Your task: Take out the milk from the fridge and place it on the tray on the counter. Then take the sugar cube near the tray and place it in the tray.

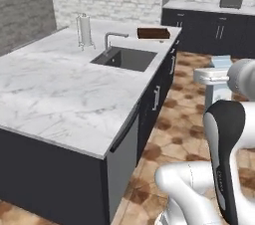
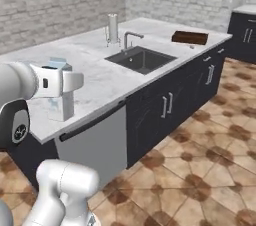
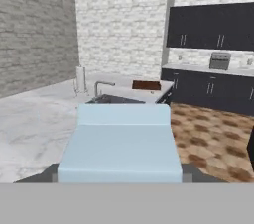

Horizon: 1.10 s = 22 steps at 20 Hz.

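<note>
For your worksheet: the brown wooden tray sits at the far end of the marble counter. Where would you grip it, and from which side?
Grip the tray by one long low rim, coming straight down from above. It lies flat on the counter, so only its thin raised edge offers the jaws a hold. Its end handles are too small to judge here. The gripper is meanwhile closed on the milk.

Even, bright, flat rendered light; soft shadows, no glare; slightly soft, low-resolution textures.

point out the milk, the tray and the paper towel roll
milk (image 2: 61, 101), right base view, carton's front face
tray (image 1: 153, 33), left base view, near rim
paper towel roll (image 1: 85, 30), left base view, middle of the roll
</note>
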Motion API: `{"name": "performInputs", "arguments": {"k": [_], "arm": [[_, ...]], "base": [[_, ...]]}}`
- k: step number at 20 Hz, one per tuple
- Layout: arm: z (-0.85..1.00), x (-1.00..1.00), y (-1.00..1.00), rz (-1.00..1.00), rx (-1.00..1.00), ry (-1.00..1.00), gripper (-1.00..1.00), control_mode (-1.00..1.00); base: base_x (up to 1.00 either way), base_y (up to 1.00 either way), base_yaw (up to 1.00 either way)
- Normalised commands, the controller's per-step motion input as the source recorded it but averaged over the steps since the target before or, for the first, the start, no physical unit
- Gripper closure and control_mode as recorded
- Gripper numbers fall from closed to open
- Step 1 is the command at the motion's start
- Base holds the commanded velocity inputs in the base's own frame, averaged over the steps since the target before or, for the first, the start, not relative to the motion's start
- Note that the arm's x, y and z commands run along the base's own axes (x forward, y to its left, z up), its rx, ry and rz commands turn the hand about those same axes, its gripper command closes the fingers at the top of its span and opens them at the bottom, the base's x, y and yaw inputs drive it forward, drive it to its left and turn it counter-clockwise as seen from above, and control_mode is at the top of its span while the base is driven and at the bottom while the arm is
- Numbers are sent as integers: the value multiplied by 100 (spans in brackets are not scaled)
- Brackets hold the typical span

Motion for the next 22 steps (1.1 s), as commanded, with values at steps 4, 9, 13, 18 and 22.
{"name": "performInputs", "arguments": {"k": [4,9,13,18,22], "arm": [[0,0,0,0,0,0,100,100],[0,0,0,0,0,0,100,100],[0,0,0,0,0,0,100,100],[0,0,0,0,0,0,100,100],[0,0,0,0,0,0,100,100]], "base": [[100,-99,14],[100,-95,21],[100,-95,32],[100,-100,36],[100,-100,32]]}}
